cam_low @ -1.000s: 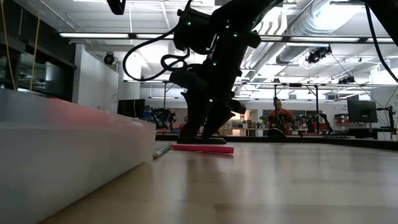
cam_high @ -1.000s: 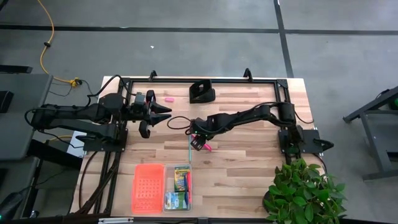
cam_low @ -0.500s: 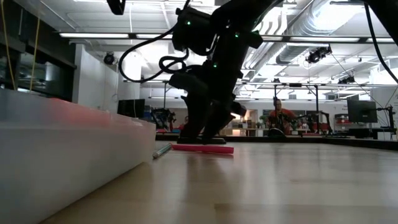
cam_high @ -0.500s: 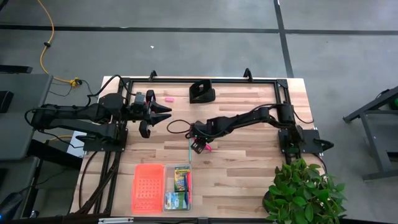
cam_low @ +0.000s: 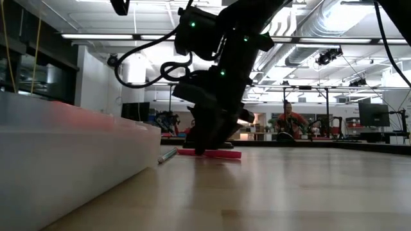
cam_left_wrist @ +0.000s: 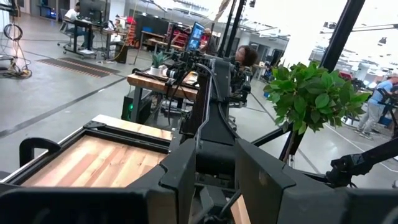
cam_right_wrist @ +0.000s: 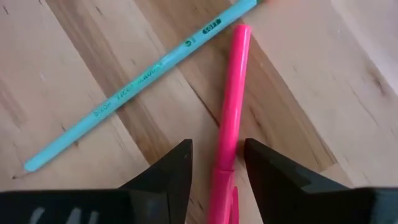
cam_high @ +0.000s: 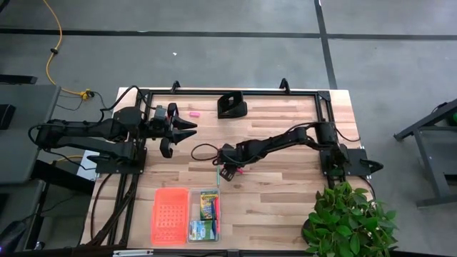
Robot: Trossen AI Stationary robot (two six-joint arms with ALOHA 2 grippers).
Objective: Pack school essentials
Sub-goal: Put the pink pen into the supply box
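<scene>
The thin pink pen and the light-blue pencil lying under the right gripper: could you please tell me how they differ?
The thin pink pen is thicker and plain; the light-blue pencil is slimmer, with green printed lettering along it. The pen lies between the right gripper's open fingers; the pencil lies outside them, at an angle to the pen. Both lie flat on the wooden table.

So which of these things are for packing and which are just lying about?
For the job: pink pen between the right tool's open fingers; teal pencil; pink eraser; crayon box in the clear bin.
Lying about: black block; orange lid; plant.
</scene>
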